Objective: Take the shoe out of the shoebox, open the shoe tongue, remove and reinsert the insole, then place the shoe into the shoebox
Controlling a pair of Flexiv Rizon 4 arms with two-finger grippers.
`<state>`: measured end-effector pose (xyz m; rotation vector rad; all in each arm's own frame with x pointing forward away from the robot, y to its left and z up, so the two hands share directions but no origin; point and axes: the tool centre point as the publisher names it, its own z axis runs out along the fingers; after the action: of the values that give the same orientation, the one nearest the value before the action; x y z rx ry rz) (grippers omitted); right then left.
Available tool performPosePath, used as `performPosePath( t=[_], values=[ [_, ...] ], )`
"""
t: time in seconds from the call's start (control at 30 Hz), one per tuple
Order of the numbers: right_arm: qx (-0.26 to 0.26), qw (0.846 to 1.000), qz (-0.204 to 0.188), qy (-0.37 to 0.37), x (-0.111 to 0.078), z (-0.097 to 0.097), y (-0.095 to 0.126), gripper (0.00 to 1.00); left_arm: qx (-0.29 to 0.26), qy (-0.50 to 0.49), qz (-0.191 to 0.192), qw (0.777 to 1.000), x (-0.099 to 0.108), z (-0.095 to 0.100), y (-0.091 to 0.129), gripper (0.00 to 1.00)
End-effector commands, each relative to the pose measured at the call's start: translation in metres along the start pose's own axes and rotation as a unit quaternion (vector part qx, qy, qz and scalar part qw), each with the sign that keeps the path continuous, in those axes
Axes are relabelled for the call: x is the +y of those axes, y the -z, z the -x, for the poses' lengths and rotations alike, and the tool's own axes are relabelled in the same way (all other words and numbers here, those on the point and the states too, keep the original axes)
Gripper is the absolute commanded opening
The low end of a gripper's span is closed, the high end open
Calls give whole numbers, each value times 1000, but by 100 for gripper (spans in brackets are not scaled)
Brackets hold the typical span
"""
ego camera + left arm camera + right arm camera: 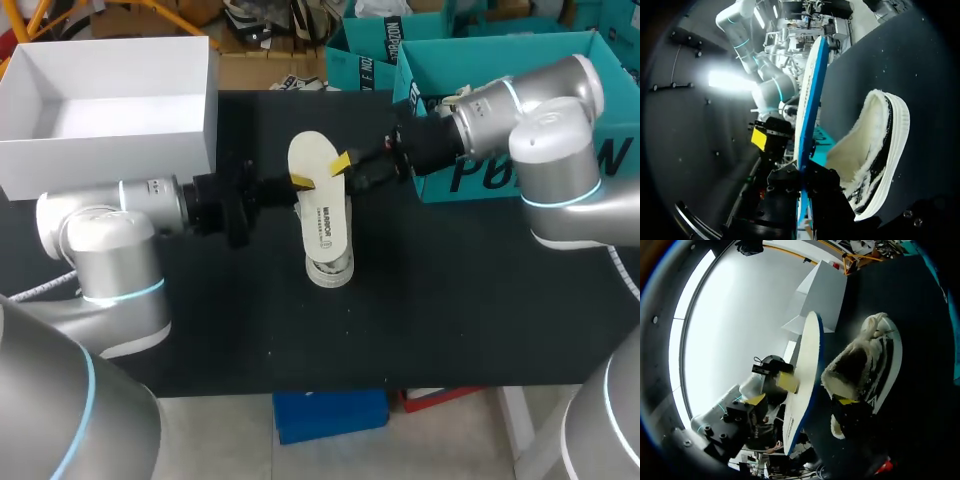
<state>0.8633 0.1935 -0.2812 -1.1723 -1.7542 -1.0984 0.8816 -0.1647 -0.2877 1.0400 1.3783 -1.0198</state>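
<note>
A white, fleece-lined shoe (328, 240) (875, 150) (875, 360) lies on the black table at the middle. Its cream insole (312, 158) (810, 100) (807, 355), blue underneath, is out of the shoe and held about flat just above it. My left gripper (300, 183) (802, 180) comes in from the left and is shut on the insole's edge. My right gripper (350, 172) (800, 400) comes in from the right; its yellow fingertips (845, 400) stand wide apart on either side of the insole, open. The white shoebox (110, 155) (822, 290) sits at the back left.
A teal open box (560, 150) stands at the table's right side, right behind my right arm. Bare black tabletop (400, 320) stretches in front of the shoe to the near edge.
</note>
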Motion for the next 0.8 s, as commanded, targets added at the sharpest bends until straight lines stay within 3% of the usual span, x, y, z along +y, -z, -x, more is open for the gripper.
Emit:
performPosePath(
  t=[0.03,0.47,0.8],
  values=[
    [-38,999,36,-8,-24,-11,17,100,54,21,-9,998,-12,6,9,0],
    [-112,988,99,-37,-68,-29,59,100,139,99,-39,985,-57,1,32,0],
    [-158,974,147,-66,-101,-47,85,100,163,141,-65,974,-83,-14,49,0]
  ],
)
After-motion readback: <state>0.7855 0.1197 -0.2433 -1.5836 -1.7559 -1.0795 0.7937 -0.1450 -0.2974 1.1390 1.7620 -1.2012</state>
